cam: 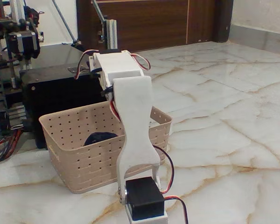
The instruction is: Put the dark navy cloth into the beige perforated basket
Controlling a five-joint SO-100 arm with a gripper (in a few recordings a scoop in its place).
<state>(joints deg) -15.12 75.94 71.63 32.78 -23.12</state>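
In the fixed view, the white arm [133,121] rises from the bottom edge and folds over the beige perforated basket [79,161]. Its gripper end is tucked behind the arm's own body, so I cannot tell whether the fingers are spread or pressed together. The dark navy cloth [99,138] lies inside the basket, just left of the arm. The black box [56,100] stands behind the basket.

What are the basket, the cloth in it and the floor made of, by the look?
Beige perforated basket: looks like moulded plastic, matte, with rigid walls, rows of punched round holes and a woven-pattern lower band. Dark navy cloth: seems soft fabric, a dull, rumpled wad lying inside the basket. Floor: probably polished marble or marble-look tile, glossy with brown veining and reflections.
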